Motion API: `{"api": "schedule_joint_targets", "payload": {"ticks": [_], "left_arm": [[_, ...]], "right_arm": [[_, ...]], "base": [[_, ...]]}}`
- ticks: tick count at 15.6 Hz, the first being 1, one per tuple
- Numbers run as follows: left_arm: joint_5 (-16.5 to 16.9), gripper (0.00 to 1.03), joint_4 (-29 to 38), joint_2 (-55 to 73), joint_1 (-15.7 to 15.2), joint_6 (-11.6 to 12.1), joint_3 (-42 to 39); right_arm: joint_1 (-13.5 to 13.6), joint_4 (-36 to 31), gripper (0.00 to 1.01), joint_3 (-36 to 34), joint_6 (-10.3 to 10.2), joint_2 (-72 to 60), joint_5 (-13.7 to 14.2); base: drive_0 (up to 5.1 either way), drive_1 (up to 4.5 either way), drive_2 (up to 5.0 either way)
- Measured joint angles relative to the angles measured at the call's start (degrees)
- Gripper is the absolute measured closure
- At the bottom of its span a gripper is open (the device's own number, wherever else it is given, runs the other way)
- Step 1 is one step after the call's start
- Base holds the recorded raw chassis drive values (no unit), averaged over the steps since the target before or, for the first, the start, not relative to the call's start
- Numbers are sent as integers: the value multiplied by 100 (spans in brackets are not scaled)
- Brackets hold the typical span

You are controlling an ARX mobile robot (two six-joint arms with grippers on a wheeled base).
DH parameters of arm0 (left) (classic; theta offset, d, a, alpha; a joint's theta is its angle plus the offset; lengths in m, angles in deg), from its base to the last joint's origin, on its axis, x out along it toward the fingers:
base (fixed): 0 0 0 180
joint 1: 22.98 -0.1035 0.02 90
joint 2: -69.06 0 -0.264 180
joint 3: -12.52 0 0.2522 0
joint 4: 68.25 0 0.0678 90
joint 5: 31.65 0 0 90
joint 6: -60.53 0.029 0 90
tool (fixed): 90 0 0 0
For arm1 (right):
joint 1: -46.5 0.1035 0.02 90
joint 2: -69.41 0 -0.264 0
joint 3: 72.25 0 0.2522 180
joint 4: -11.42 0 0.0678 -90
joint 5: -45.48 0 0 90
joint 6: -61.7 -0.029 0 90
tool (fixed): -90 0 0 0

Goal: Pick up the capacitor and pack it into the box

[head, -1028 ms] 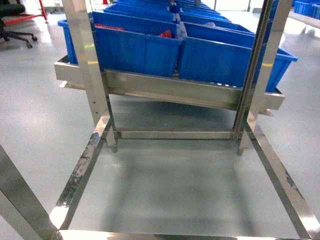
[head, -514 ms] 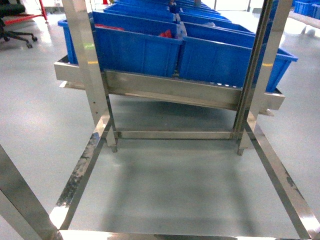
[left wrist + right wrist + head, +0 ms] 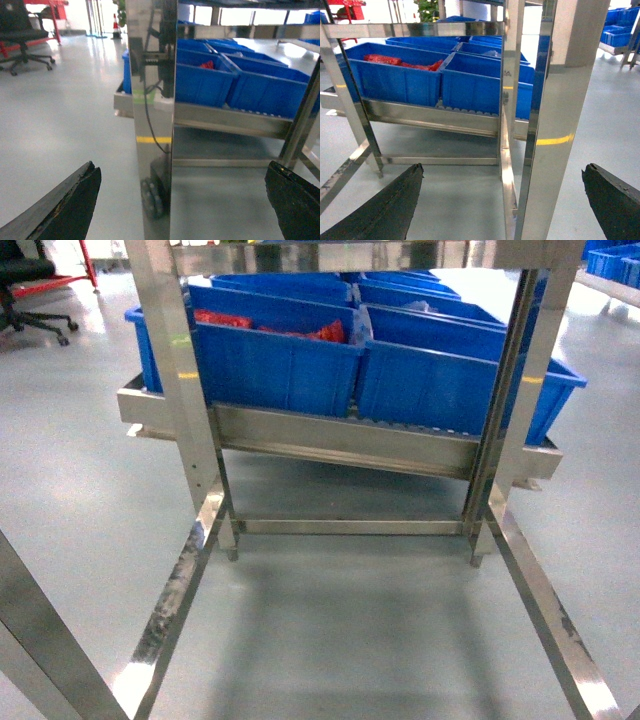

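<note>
No capacitor and no pink box can be seen in any view, so where they lie cannot be told; the step in hand is judged to be a raising of the body to see over the steel table. The left gripper (image 3: 182, 200) is seen spread wide in its wrist view, one dark finger (image 3: 65, 207) at each lower corner, and nothing is held between them. The right gripper (image 3: 502, 200) is likewise spread wide and empty. Neither arm is shown in the head view.

For the raising to be done well, the body should be brought up steadily and the arms kept clear of the uprights, since a polished steel post (image 3: 152, 120) stands close in front of the left wrist camera (a knock there seems the likeliest mishap). The bins should be looked into before any reach is made; red packets (image 3: 265, 328) are visible in one of them, but what they hold cannot be made out.

The grey floor (image 3: 70, 480) is smooth and glossy. The bins are carried on a tilted roller shelf (image 3: 340, 435). A black office chair (image 3: 22, 30) is seen far off at the left.
</note>
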Motion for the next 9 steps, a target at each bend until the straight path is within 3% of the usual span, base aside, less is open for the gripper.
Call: {"api": "schedule_joint_targets", "payload": {"ticks": [9], "left_arm": [[2,5,15,0,0,2,0]], "right_arm": [[0,7,3,0,0,0,7]], "base": [[0,0,0]]}}
